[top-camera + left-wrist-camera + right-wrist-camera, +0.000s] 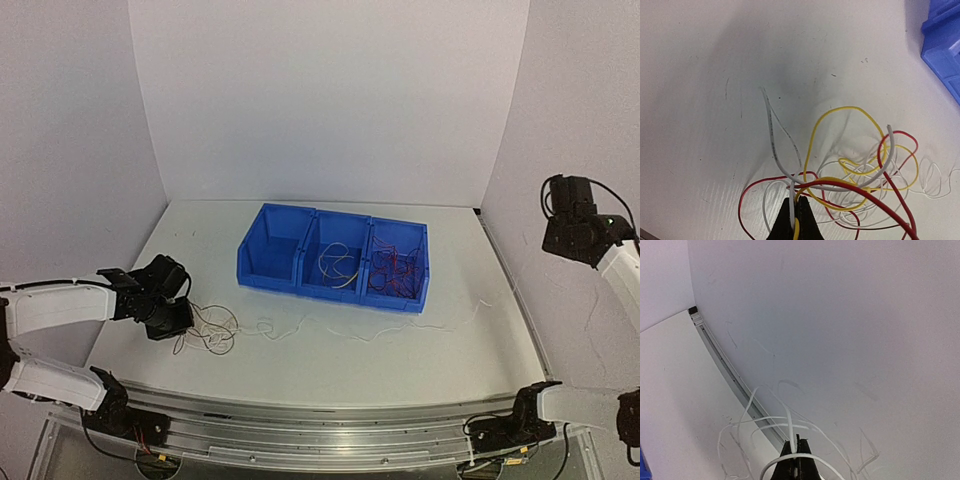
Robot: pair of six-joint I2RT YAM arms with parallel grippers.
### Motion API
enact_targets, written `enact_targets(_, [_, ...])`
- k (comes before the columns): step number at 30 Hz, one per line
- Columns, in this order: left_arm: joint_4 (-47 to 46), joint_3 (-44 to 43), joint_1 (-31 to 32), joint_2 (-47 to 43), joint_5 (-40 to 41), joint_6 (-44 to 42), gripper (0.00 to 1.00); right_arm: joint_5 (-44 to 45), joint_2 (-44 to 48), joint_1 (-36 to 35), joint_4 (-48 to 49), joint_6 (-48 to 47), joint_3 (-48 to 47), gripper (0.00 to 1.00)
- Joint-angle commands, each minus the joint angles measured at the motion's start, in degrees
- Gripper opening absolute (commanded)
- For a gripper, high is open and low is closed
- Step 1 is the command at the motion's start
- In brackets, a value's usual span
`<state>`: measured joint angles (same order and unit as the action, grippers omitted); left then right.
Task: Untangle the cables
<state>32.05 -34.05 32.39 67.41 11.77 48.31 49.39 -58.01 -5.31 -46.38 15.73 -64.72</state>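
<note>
A tangle of red, yellow and white cables [212,331] lies on the table at the left, in front of the blue bins. My left gripper [172,318] sits at its left edge. In the left wrist view my left gripper [796,212] is shut on a white cable [791,197] and a yellow cable [796,229] of the tangle [860,175]. A thin white cable [400,328] trails right across the table. My right gripper [556,228] is raised by the right wall. In the right wrist view it [796,450] is shut on a white cable [790,427] that loops below it.
A blue three-compartment bin [300,272] stands mid-table; its middle compartment holds yellow and white cables [340,266] and its right one red cables [395,270]. A bin corner [942,40] shows in the left wrist view. A metal rail [725,365] runs along the right wall.
</note>
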Motion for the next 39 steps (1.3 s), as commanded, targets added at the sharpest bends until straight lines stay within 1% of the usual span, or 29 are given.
enact_targets(1, [0.4, 0.4, -1.8, -1.3, 0.0, 0.4, 0.00, -13.4, -1.5, 7.1, -2.3, 0.7, -6.3, 0.00])
enact_targets(2, [-0.2, 0.3, -1.8, -1.2, -0.6, 0.1, 0.00, -16.6, -2.3, 7.2, -2.6, 1.0, -7.0, 0.00])
enact_targets(3, [-0.3, 0.0, -1.8, -1.2, -0.9, -0.1, 0.00, -17.7, -2.8, 7.2, -2.8, 1.3, -7.3, 0.00])
enact_targets(6, [-0.7, -0.8, -1.8, -1.7, -1.8, -1.0, 0.00, -17.9, -3.5, 7.2, -2.9, 1.2, -8.0, 0.00])
enact_targets(8, [-2.0, -1.0, -1.8, -2.4, -4.1, -2.6, 0.00, -20.8, -2.9, 7.2, -2.9, 0.9, -8.1, 0.00])
enact_targets(10, [-3.4, -1.2, -1.8, -3.3, -6.5, -4.2, 0.00, -26.9, -2.2, 7.2, -2.6, 0.9, -7.8, 0.00])
enact_targets(12, [-5.4, -1.4, -1.7, -4.0, -8.7, -5.8, 0.03, -36.1, -1.5, 7.2, -2.2, 1.0, -7.5, 0.00])
enact_targets(15, [-4.8, -2.7, -1.7, -4.1, -8.8, -6.4, 0.07, -46.2, -0.4, 7.2, -1.5, 1.7, -6.4, 0.00])
enact_targets(18, [-2.3, -4.5, -1.7, -3.3, -6.7, -5.5, 0.24, -55.9, 0.9, 7.2, -1.5, 3.6, -4.1, 0.00])
enact_targets(20, [-0.8, -5.6, -1.6, -3.7, -5.7, -3.6, 0.27, -64.1, 1.5, 7.1, -1.3, 5.6, -1.3, 0.00])
enact_targets(21, [-0.4, -6.0, -1.6, -4.4, -5.8, -3.3, 0.34, -68.4, 1.6, 7.0, -0.8, 7.1, 0.2, 0.00])
enact_targets(22, [0.0, -6.5, -1.6, -5.1, -6.1, -2.9, 0.51, -71.6, 1.7, 6.0, 0.3, 8.6, 2.7, 0.00])
enact_targets(23, [0.6, -7.1, -1.6, -5.9, -6.4, -2.6, 0.71, -74.6, 1.9, 4.2, 1.7, 9.8, 5.1, 0.00])
enact_targets(24, [1.1, -7.7, -1.5, -6.6, -6.5, -2.5, 0.88, -74.9, 2.0, 0.9, 2.8, 10.5, 7.6, 0.00])
enact_targets(25, [2.0, -8.7, -1.3, -7.1, -6.4, -2.3, 0.96, -72.9, 2.1, -2.7, 3.1, 10.9, 9.3, 0.00])
enact_targets(26, [2.5, -9.8, -1.0, -7.5, -6.4, -2.3, 0.99, -70.3, 1.9, -7.2, 3.3, 10.8, 10.6, 0.00])
enact_targets(28, [3.6, -12.9, 0.0, -7.3, -5.8, -2.5, 1.00, -65.6, 0.3, -15.9, 3.8, 10.9, 12.1, 0.00])
enact_targets(29, [5.5, -14.8, 1.0, -6.4, -4.0, -2.2, 1.00, -64.4, -1.2, -18.7, 4.2, 11.0, 12.3, 0.00])
enact_targets(31, [10.3, -19.8, 3.8, -3.4, 2.2, -1.0, 1.00, -62.0, -4.1, -22.6, 4.8, 11.3, 12.3, 0.00])
enact_targets(33, [15.4, -25.3, 8.6, 1.3, 9.6, 0.1, 1.00, -59.8, -6.9, -24.9, 5.7, 11.1, 12.5, 0.00])
enact_targets(34, [18.0, -27.7, 10.5, 4.3, 12.0, 0.1, 1.00, -58.9, -8.7, -26.2, 6.4, 11.2, 12.6, 0.00])
enact_targets(35, [19.5, -30.6, 12.3, 6.6, 13.0, -0.8, 1.00, -58.8, -10.1, -27.1, 6.8, 10.9, 12.5, 0.00])
enact_targets(36, [19.1, -32.1, 14.5, 8.8, 12.8, -2.9, 1.00, -58.7, -11.5, -27.9, 7.3, 10.7, 12.4, 0.00])
enact_targets(39, [13.5, -33.8, 19.0, 14.5, 6.6, -14.8, 1.00, -58.1, -15.2, -29.5, 8.6, 10.7, 12.3, 0.00])
